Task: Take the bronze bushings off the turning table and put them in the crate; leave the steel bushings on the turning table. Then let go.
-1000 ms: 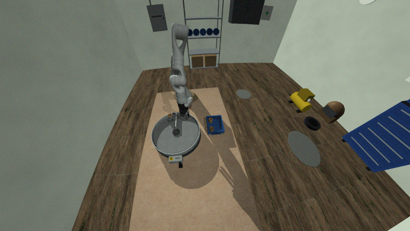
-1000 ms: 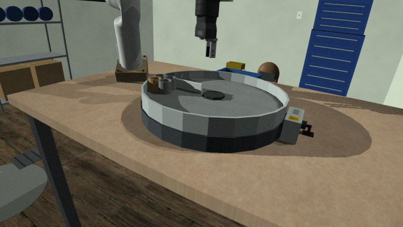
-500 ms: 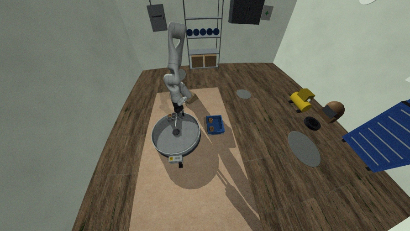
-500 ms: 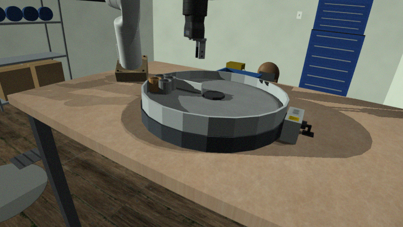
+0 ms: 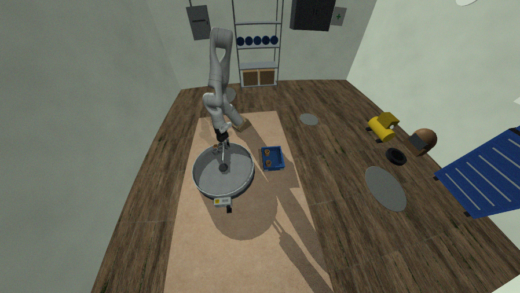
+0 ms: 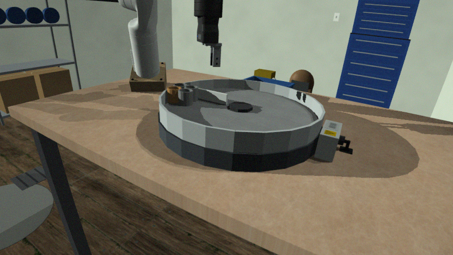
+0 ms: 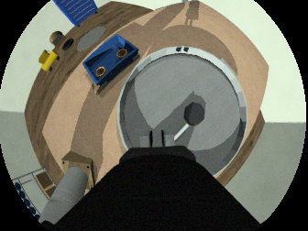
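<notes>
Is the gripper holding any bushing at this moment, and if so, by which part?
Nothing is held. The black two-finger gripper hangs above the grey turning table with nothing between its fingers; the bronze bushing sits on that table.
</notes>
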You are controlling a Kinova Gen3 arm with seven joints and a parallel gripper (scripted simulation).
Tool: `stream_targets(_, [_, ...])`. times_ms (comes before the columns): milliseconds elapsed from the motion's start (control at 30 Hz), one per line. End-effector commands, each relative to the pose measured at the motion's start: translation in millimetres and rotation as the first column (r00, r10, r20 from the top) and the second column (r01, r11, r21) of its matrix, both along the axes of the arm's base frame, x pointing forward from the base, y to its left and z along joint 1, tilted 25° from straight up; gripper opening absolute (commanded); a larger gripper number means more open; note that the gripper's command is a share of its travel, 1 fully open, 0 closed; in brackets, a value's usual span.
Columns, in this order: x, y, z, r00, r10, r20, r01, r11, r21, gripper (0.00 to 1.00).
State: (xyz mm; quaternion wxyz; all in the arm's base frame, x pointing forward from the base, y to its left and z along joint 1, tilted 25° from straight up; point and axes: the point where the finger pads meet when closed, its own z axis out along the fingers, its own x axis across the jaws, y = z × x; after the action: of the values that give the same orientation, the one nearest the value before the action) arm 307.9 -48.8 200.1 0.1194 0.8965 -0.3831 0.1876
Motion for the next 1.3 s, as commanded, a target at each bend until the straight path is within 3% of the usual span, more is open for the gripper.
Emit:
stream_targets(0, [-16.1, -18, 1.1, 0.998, -0.056, 0.015, 0.056, 0.998, 0.029, 0.45])
stream_targets(400, [-16.1, -18, 1.1, 0.998, -0.056, 0.015, 0.056, 0.998, 0.029, 0.45])
stream_targets(567, [-42.4, -64, 9.6, 0.983, -0.175, 0.056, 0.171, 0.983, 0.066, 0.45])
stream_targets(967, [-42.4, -64, 9.6, 0.983, -0.175, 0.056, 0.171, 0.983, 0.066, 0.45])
stream_targets(1133, [-68.6, -109, 18.2, 0.952, -0.292, 0.093, 0.282, 0.953, 0.106, 0.45])
stream_targets(1267, [-68.6, -109, 18.2, 0.952, -0.292, 0.093, 0.282, 0.953, 0.106, 0.45])
